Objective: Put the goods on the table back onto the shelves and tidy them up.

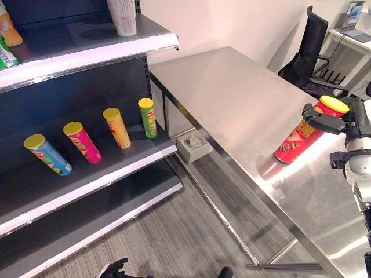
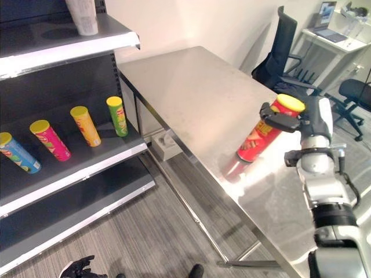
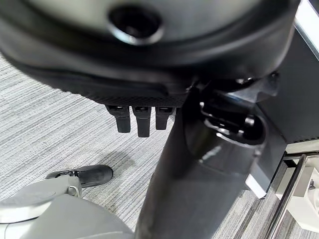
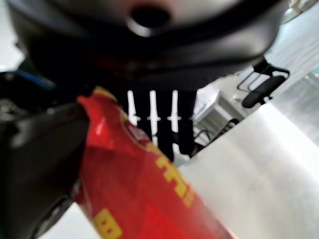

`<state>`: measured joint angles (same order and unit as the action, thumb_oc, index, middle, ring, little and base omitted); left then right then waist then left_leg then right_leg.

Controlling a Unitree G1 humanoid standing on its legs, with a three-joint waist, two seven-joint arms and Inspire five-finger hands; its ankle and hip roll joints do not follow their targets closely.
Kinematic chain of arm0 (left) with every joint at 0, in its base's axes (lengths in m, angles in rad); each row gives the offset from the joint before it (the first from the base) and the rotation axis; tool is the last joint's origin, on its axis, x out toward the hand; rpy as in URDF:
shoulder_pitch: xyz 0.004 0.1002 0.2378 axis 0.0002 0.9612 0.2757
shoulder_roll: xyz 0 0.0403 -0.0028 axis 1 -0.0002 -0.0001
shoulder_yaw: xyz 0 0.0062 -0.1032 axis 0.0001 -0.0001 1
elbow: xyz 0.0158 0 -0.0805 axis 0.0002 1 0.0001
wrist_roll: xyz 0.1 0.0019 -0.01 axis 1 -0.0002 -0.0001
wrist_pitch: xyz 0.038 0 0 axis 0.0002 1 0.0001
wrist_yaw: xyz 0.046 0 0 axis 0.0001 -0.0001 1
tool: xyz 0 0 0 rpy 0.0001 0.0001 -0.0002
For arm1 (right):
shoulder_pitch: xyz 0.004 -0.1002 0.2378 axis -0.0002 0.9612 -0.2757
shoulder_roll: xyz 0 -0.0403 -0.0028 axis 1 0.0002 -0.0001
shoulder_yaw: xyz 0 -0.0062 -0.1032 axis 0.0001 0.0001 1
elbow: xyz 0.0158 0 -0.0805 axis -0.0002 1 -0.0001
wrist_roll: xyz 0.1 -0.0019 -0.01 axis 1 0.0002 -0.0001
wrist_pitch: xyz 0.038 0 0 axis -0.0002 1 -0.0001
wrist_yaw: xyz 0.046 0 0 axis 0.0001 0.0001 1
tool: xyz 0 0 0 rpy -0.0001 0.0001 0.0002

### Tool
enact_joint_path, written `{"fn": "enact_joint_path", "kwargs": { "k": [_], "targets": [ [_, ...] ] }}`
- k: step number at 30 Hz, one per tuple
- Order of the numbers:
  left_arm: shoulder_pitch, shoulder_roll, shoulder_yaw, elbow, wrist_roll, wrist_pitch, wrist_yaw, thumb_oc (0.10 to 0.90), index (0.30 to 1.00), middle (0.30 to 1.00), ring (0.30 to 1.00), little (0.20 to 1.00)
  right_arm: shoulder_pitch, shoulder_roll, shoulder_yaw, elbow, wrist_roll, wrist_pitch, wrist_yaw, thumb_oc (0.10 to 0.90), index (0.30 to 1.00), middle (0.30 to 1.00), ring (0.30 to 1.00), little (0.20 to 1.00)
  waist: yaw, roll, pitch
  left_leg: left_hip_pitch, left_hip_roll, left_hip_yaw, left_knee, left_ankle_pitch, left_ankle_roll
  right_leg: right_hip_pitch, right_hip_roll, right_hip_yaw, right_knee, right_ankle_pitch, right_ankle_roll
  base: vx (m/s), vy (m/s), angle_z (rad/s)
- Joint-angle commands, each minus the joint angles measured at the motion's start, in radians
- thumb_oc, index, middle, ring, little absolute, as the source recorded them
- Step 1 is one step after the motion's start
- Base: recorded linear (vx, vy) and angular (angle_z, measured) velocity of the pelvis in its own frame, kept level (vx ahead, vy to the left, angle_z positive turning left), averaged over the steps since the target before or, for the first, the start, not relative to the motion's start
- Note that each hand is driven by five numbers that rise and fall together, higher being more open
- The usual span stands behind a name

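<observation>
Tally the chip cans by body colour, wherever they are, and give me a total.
Red can, held by the right hand over the table: 1
Blue can on the middle shelf: 1
Pink can, same shelf: 1
Orange can, same shelf: 1
Green can, same shelf: 1
Total: 5

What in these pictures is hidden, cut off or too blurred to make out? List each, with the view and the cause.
- Red can: whether its base touches the table is unclear in the eye views.
- Right hand: its fingers hide part of the can in the eye views; the right wrist view is blurred.
- Left hand: cut off by the left eye view's bottom edge.
- White container on the top shelf: top cut off.
</observation>
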<state>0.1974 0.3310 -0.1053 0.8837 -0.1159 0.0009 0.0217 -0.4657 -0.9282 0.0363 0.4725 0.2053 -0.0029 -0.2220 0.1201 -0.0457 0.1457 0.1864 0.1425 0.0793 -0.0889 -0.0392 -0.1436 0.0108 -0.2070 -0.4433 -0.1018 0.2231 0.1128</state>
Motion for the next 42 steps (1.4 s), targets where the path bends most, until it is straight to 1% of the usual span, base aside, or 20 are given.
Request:
{"fn": "enact_joint_path", "kwargs": {
  "k": [1, 7, 11, 15, 16, 18, 19, 20, 24, 26, 27, 29, 31, 33, 34, 36, 37, 39, 40, 42],
  "targets": [
    [-0.031, 0.072, -0.026, -0.014, 0.022, -0.024, 0.034, 0.8, 0.9, 0.9, 0.9, 0.9, -0.075, -0.075, -0.111, -0.133, -0.01, -0.087, -0.083, 0.4, 0.3, 0.3, 0.3, 0.3, 0.015, -0.062, -0.04, -0.029, -0.018, -0.02, 0.002, -0.058, 0.032, 0.07, -0.076, -0.025, 0.015, -0.093, 0.116, -0.05, 0.061, 0.1],
    [-0.046, 0.068, 0.002, 0.006, 0.032, -0.025, 0.051, 0.8, 0.9, 0.9, 0.9, 0.9, 0.026, -0.012, -0.266, -0.384, -0.056, -0.131, -0.133, 0.4, 0.3, 0.3, 0.3, 0.3, 0.004, -0.076, -0.041, -0.03, -0.058, -0.019, 0.004, -0.064, 0.058, 0.05, -0.118, -0.006, 0.018, -0.047, 0.136, -0.1, 0.127, 0.02],
    [-0.036, 0.071, 0.02, 0.022, 0.028, -0.027, 0.052, 0.8, 0.9, 0.9, 0.9, 0.9, 0.023, 0.049, -0.267, -0.501, -0.045, -0.15, -0.104, 0.4, 0.3, 0.3, 0.3, 0.3, 0.001, -0.081, -0.016, -0.044, -0.128, -0.003, 0.005, -0.059, 0.096, -0.019, -0.189, 0.009, 0.037, 0.082, 0.149, -0.22, 0.187, -0.19],
    [-0.032, 0.081, 0.033, 0.018, 0.023, -0.026, 0.048, 0.8, 0.9, 0.9, 0.9, 0.9, -0.002, 0.073, -0.228, -0.539, -0.033, -0.15, -0.068, 0.4, 0.3, 0.3, 0.3, 0.3, 0.008, -0.07, -0.002, -0.056, -0.144, 0.011, 0.005, -0.048, 0.123, -0.047, -0.196, 0.016, 0.144, 0.018, 0.145, -0.22, 0.122, -0.39],
    [-0.039, 0.094, 0.036, 0.015, 0.009, -0.028, 0.054, 0.8, 0.9, 0.9, 0.9, 0.9, -0.036, 0.081, -0.185, -0.57, -0.019, -0.163, -0.03, 0.4, 0.3, 0.3, 0.3, 0.3, 0.016, -0.051, 0.007, -0.085, -0.132, 0.012, 0.015, -0.017, 0.141, -0.035, -0.116, 0.071, 0.315, -0.136, 0.101, -0.31, 0.08, -0.23],
    [-0.053, 0.095, 0.03, 0.011, -0.009, -0.035, 0.054, 0.8, 0.9, 0.9, 0.9, 0.9, -0.066, 0.079, -0.144, -0.577, -0.013, -0.173, -0.011, 0.4, 0.3, 0.3, 0.3, 0.3, 0.032, -0.054, 0.003, -0.124, -0.126, 0.006, 0.025, 0.023, 0.142, -0.035, 0.018, 0.152, 0.425, -0.281, 0.082, -0.3, 0.004, 0.21],
    [-0.054, 0.095, 0.03, 0.011, -0.009, -0.035, 0.054, 0.8, 0.9, 0.9, 0.9, 0.9, -0.067, 0.079, -0.144, -0.577, -0.013, -0.173, -0.011, 0.4, 0.3, 0.3, 0.3, 0.3, 0.032, -0.053, 0.0, -0.13, -0.124, 0.008, 0.026, 0.026, 0.141, -0.04, 0.019, 0.153, 0.423, -0.276, 0.079, -0.18, -0.157, 0.11],
    [-0.045, 0.086, 0.033, -0.006, -0.029, -0.037, 0.045, 0.8, 0.9, 0.9, 0.9, 0.9, -0.072, 0.071, -0.121, -0.579, -0.02, -0.17, -0.001, 0.4, 0.3, 0.3, 0.3, 0.3, 0.061, -0.076, -0.002, -0.152, -0.134, -0.013, 0.03, 0.04, 0.128, 0.019, 0.071, 0.163, 0.341, -0.337, 0.033, -0.12, -0.192, -0.09],
    [-0.031, 0.066, 0.052, -0.022, -0.063, -0.042, 0.043, 0.8, 0.9, 0.9, 0.9, 0.9, -0.083, 0.073, -0.095, -0.578, 0.012, -0.179, 0.005, 0.4, 0.3, 0.3, 0.3, 0.3, 0.114, -0.106, -0.006, -0.255, -0.12, -0.067, 0.07, 0.096, 0.084, 0.104, 0.143, 0.183, 0.108, -0.319, 0.0, -0.16, -0.218, 0.3],
    [-0.028, 0.054, 0.047, -0.038, -0.065, -0.042, 0.038, 0.8, 0.9, 0.9, 0.9, 0.9, -0.092, 0.055, -0.091, -0.58, 0.024, -0.187, 0.004, 0.4, 0.3, 0.3, 0.3, 0.3, 0.128, -0.098, 0.002, -0.315, -0.11, -0.091, 0.095, 0.122, 0.06, 0.123, 0.164, 0.168, 0.034, -0.298, -0.009, -0.26, -0.154, 0.5],
    [-0.028, 0.041, 0.037, -0.044, -0.059, -0.039, 0.035, 0.8, 0.9, 0.9, 0.9, 0.9, -0.092, 0.039, -0.096, -0.586, 0.024, -0.191, -0.002, 0.4, 0.3, 0.3, 0.3, 0.3, 0.138, -0.073, 0.018, -0.373, -0.102, -0.108, 0.115, 0.152, 0.038, 0.123, 0.173, 0.124, 0.015, -0.303, -0.018, -0.45, -0.123, 0.95],
    [-0.019, 0.023, 0.038, -0.048, -0.049, -0.029, 0.031, 0.8, 0.9, 0.9, 0.9, 0.9, -0.064, 0.012, -0.113, -0.61, 0.005, -0.183, -0.013, 0.4, 0.3, 0.3, 0.3, 0.3, 0.123, -0.043, 0.044, -0.411, -0.038, 0.005, 0.169, 0.152, 0.042, 0.109, 0.15, 0.035, 0.015, -0.302, -0.025, -0.45, 0.066, 2.42],
    [-0.007, 0.024, 0.034, -0.031, -0.014, -0.021, 0.031, 0.8, 0.9, 0.9, 0.9, 0.9, -0.019, 0.019, -0.138, -0.634, -0.006, -0.182, -0.01, 0.4, 0.3, 0.3, 0.3, 0.3, 0.091, -0.036, 0.046, -0.347, 0.054, -0.009, 0.208, 0.091, 0.02, 0.114, 0.094, -0.039, 0.015, -0.275, -0.02, -0.26, 0.228, 2.62],
    [-0.011, 0.024, 0.028, -0.028, 0.019, -0.023, 0.039, 0.8, 0.9, 0.9, 0.9, 0.9, 0.024, 0.016, -0.156, -0.654, -0.024, -0.171, 0.008, 0.4, 0.3, 0.3, 0.3, 0.3, 0.032, 0.0, 0.018, -0.213, 0.225, 0.034, 0.185, 0.121, -0.037, 0.103, 0.005, -0.125, 0.024, -0.228, 0.016, -0.15, 0.626, 1.71],
    [-0.011, 0.023, 0.025, -0.032, 0.021, -0.026, 0.041, 0.8, 0.9, 0.9, 0.9, 0.9, 0.028, 0.02, -0.154, -0.655, -0.027, -0.169, 0.015, 0.4, 0.3, 0.3, 0.3, 0.3, 0.025, 0.015, 0.006, -0.185, 0.235, 0.028, 0.17, 0.12, -0.059, 0.1, -0.014, -0.138, 0.026, -0.217, 0.032, -0.07, 0.661, 1.07],
    [-0.009, 0.019, 0.022, -0.04, 0.02, -0.029, 0.042, 0.8, 0.9, 0.9, 0.9, 0.9, 0.041, 0.024, -0.163, -0.666, -0.028, -0.167, 0.017, 0.4, 0.3, 0.3, 0.3, 0.3, 0.017, 0.028, -0.002, -0.181, 0.22, 0.003, 0.152, 0.109, -0.062, 0.104, -0.035, -0.137, 0.032, -0.201, 0.048, 0.0, 0.447, 0.86],
    [-0.008, 0.015, 0.026, -0.044, 0.022, -0.023, 0.039, 0.8, 0.9, 0.9, 0.9, 0.9, 0.088, 0.057, -0.198, -0.684, -0.046, -0.151, 0.024, 0.4, 0.3, 0.3, 0.3, 0.3, 0.012, 0.039, -0.031, -0.156, 0.151, 0.015, 0.068, 0.043, -0.054, 0.097, -0.129, -0.16, 0.058, -0.153, 0.088, -0.02, 0.609, 0.75],
    [-0.014, 0.028, 0.021, -0.046, 0.039, -0.024, 0.041, 0.8, 0.9, 0.9, 0.9, 0.9, 0.104, 0.086, -0.209, -0.687, -0.066, -0.142, 0.016, 0.4, 0.3, 0.3, 0.3, 0.3, 0.016, 0.029, -0.035, -0.158, 0.084, 0.023, 0.043, 0.026, -0.028, 0.081, -0.204, -0.176, 0.085, -0.107, 0.118, -0.03, 0.799, 0.46],
    [-0.014, 0.069, 0.037, -0.029, 0.088, -0.024, 0.046, 0.8, 0.9, 0.9, 0.9, 0.9, 0.131, 0.133, -0.223, -0.7, -0.098, -0.131, 0.013, 0.4, 0.3, 0.3, 0.3, 0.3, 0.021, 0.01, -0.043, -0.146, -0.027, 0.03, 0.006, -0.011, 0.029, 0.064, -0.297, -0.173, 0.148, -0.07, 0.136, 0.0, 0.736, 0.54],
    [-0.016, 0.076, 0.05, -0.008, 0.077, -0.018, 0.058, 0.8, 0.9, 0.9, 0.9, 0.9, 0.138, 0.142, -0.218, -0.707, -0.103, -0.125, 0.013, 0.4, 0.3, 0.3, 0.3, 0.3, 0.004, 0.01, -0.026, -0.143, -0.051, 0.018, 0.002, -0.013, 0.05, 0.035, -0.303, -0.099, 0.202, -0.031, 0.135, -0.05, 0.471, 0.85]
  ]
}}
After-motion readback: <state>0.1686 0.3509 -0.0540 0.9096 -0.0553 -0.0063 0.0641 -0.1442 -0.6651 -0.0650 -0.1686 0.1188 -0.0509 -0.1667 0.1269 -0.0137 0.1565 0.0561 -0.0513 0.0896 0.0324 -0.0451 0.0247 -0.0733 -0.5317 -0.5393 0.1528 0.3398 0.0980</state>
